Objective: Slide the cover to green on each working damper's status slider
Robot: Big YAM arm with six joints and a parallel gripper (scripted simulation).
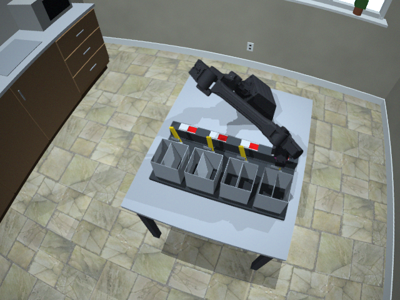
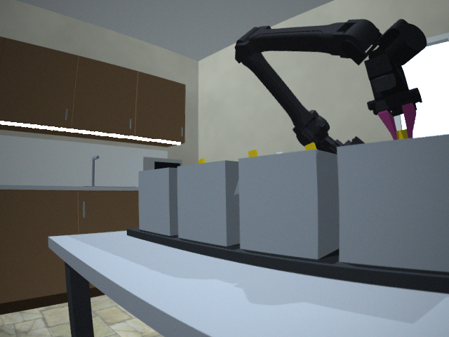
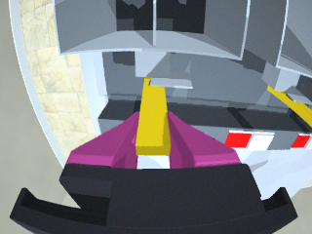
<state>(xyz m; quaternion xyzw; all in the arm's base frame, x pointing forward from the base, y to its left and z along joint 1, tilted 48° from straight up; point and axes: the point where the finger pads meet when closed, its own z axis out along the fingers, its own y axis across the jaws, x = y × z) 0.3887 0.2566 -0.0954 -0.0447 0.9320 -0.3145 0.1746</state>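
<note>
Four grey box dampers stand in a row; the far right one (image 1: 268, 204) (image 2: 395, 203) is behind my gripper's slider. My gripper (image 2: 402, 137) (image 3: 153, 118) is shut on that damper's yellow lever (image 3: 154, 128) (image 1: 279, 169), a magenta finger on each side. The blades of the two left dampers (image 1: 163, 172) (image 1: 198, 184) stand turned; those of the third damper (image 1: 234, 194) and the far right one look edge-on from above. The left slider's red patch (image 1: 192, 129), the second's red patch (image 1: 222, 137) and the third's red patch (image 1: 254, 146) (image 3: 238, 139) show beside white. The right slider's window is hidden.
The other three yellow levers, the left (image 1: 175, 134), the second (image 1: 210, 143) and the third (image 1: 242, 152), stand up between sliders and dampers. A dark base (image 2: 283, 264) carries the dampers. The table's right edge is close beside the far right damper.
</note>
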